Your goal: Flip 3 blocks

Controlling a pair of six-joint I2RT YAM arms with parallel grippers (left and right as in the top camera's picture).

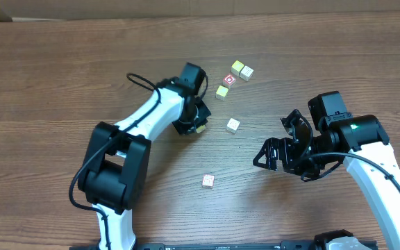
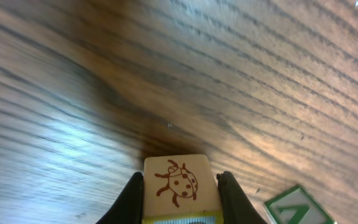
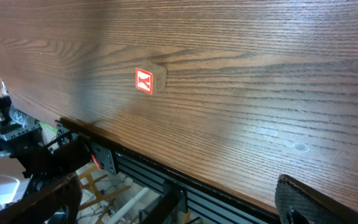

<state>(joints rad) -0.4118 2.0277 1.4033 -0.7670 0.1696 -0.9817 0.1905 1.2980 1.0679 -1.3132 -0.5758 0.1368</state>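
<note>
- Left gripper (image 2: pixel 180 198): reaching out over the table (image 1: pixel 61 76), its fingers (image 2: pixel 131 200) pressed against both sides of the ladybug block (image 2: pixel 180 183), so it is clamped on it.
- The ladybug block shows a tan face with a brown ladybug drawing and a yellow edge nearest the wrist. I cannot tell whether it touches the wood.
- K block (image 3: pixel 148 79): alone nearer the front edge, well apart from both arms, its red-framed letter facing up.
- Yellow-green block (image 1: pixel 222 91): just beyond the left gripper, with the red O block (image 1: pixel 229 80) just beside it.
- White block (image 1: pixel 232 125): on the table just right of the held block, between the two grippers.
- Two pale blocks (image 1: pixel 242 69): touching, farthest back.
- Right gripper (image 1: pixel 275 144): jaws spread wide, nothing between them, over bare wood well right of the white block.
</note>
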